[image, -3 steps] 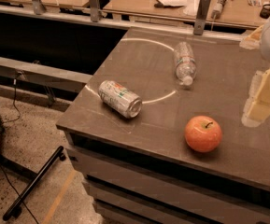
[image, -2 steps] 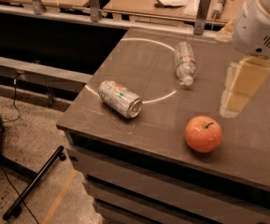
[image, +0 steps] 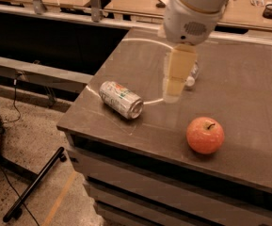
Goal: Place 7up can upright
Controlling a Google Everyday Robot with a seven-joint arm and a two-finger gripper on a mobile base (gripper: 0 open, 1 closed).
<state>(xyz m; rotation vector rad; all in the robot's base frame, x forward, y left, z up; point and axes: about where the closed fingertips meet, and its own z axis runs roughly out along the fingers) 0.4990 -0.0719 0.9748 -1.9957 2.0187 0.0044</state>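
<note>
Table (image: 248, 88): one, the largest thing. It has a flat dark grey-brown top, smooth with a dull sheen and squared edges, and drawer-like fronts below. One thin pale circle line (image: 132, 40) is marked on the top.

Robot arm housing (image: 196, 13): one, a white rounded smooth shell with a small patch of dotted holes, over the table's back-middle.

Gripper (image: 172, 95): one, pale beige and slab-like, hanging straight down from the housing. Its tip is well above the tabletop at the near side of the circle line. It grasps nothing. Released or clenched: released.

7up can (image: 120, 99): one, lying on its side, not upright. It sits near the table's front-left corner, on or just by the circle line, left of the gripper and apart from it. The long axis runs from upper left to lower right in the camera view. The shiny round end with a rim faces lower right, toward the front edge. The body is a silvery-white metal cylinder with green and red-orange marks.

Apple (image: 205, 134): one, round with red-orange waxy skin and a short stem on top. It is near the front edge, right of the can and well apart from it.

Bottle (image: 193, 73): one, clear plastic, mostly hidden behind the gripper. Only a small part and a pale cap show.
</note>
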